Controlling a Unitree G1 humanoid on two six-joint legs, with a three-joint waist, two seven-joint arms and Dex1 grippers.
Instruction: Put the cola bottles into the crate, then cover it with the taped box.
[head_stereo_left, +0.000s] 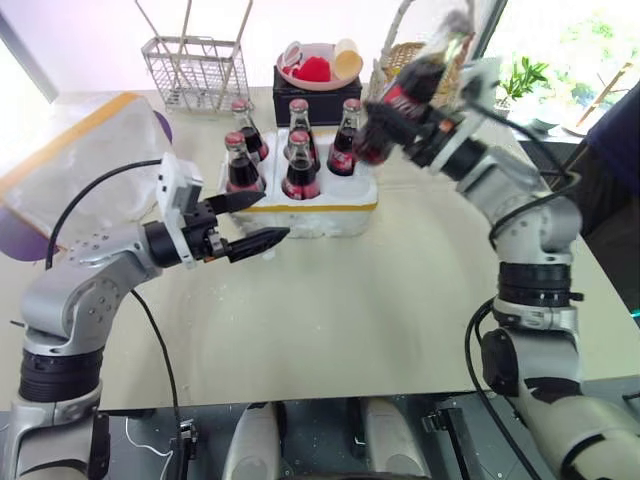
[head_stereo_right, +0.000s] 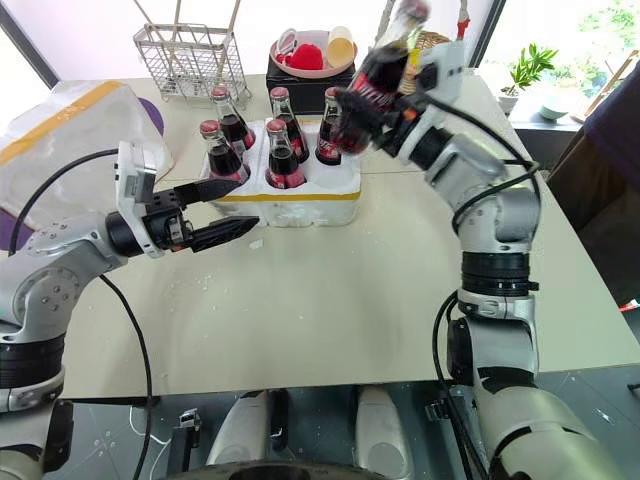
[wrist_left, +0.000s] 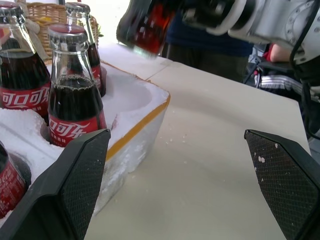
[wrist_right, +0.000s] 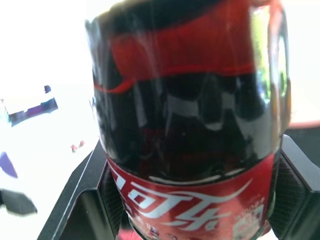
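A: Desk, pale and matte, flecked with white crumbs near the crate. Bright window behind; wire rack, wicker basket, pink bowl on a dark box along the far edge. Taped box lies at the far left.

B: Bottles?

A: Five cola bottles upright in the crate's wells. Sixth bottle gripped by right gripper, jaws clamped on its body, held in the air above the crate's right end. Long axis tilted, cap up and away to the right.

B: Wrist views?

A: Right wrist: its red label close up between the pads. Left wrist: one empty well at the crate's corner. Left gripper hovers by the crate's near left corner, jaws spread, holding nothing.
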